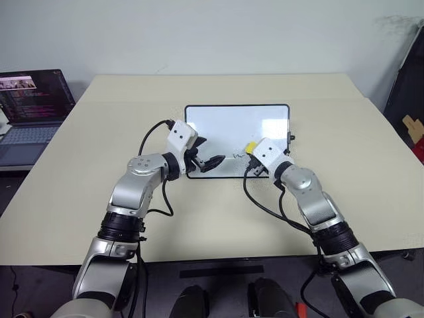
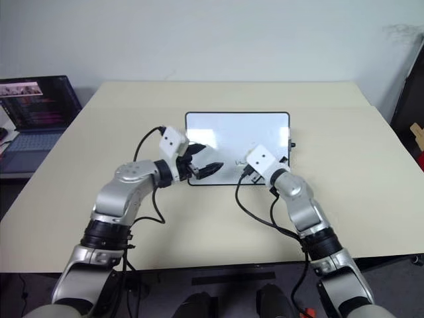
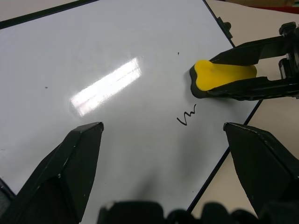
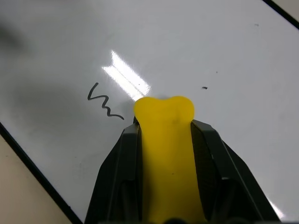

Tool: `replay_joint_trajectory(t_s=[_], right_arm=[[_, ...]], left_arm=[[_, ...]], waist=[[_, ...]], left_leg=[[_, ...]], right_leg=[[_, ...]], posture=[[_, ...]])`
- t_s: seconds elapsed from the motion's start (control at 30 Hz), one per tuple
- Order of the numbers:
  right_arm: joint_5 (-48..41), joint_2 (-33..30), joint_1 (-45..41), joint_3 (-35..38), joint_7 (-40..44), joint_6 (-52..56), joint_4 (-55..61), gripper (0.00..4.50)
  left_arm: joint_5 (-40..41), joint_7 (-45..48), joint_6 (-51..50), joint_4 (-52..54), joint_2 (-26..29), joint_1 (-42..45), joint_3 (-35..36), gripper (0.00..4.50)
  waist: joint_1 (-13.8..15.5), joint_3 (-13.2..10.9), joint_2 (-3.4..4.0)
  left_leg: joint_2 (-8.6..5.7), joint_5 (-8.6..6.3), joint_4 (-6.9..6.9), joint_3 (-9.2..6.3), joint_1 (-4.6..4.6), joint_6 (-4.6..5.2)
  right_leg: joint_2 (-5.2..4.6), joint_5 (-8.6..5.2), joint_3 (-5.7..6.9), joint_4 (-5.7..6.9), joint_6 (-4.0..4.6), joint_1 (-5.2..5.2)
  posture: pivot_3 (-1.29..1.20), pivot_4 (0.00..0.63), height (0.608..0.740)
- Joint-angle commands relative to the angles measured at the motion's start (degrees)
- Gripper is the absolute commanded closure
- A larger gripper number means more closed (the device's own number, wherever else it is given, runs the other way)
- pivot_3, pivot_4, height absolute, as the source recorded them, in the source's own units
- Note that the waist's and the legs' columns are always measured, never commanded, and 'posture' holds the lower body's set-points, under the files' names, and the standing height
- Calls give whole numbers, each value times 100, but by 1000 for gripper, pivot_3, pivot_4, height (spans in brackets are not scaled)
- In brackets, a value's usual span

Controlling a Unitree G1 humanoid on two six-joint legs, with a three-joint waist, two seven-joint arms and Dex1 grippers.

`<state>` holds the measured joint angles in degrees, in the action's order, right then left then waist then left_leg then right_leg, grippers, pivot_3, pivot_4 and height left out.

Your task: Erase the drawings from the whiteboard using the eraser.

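Laptop (image 1: 33,112) far left of whiteboard (image 1: 232,126); right pincer (image 4: 163,116) clamped on eraser (image 4: 166,154), left pincer (image 3: 163,140) apart.

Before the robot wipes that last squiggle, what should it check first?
1. Small yellow block eraser gripped in right hand: ok.
2. Eraser touching the glossy white black-framed whiteboard: cannot tell.
3. Short wavy dark marker line not yet erased, beside the eraser: ok, that is the target.
4. Left hand open, near the board's front edge: ok.
5. Left hand off the squiggle's path: cannot tell.
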<state>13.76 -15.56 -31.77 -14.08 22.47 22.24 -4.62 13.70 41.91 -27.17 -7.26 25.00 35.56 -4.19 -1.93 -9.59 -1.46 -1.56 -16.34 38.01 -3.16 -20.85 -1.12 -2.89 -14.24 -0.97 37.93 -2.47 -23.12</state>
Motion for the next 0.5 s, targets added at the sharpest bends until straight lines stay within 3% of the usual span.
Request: replay_joint_trajectory(t_s=[0.03,0.17,0.5], right_arm=[[-102,43,8,154,-63,73,166,3389],[19,155,-369,182,-374,-156,94,3389],[431,216,-1299,-8,-930,-749,-1386,3389]], left_arm=[[27,-47,81,95,101,-9,227,0],[-4,-55,111,44,135,-28,235,0],[-2,-38,58,183,54,-9,164,0]], waist=[[-1,-1,1],[-6,-13,1],[1,-19,1]], left_leg=[[0,0,-1,0,-1,0],[1,0,-6,-1,-7,0],[2,-3,-15,-3,-51,-5]], right_leg=[[0,0,0,0,0,-1],[-1,0,0,0,1,-11],[-13,-1,4,-29,1,-45]], posture=[[0,150,740],[0,150,740],[0,150,740]])
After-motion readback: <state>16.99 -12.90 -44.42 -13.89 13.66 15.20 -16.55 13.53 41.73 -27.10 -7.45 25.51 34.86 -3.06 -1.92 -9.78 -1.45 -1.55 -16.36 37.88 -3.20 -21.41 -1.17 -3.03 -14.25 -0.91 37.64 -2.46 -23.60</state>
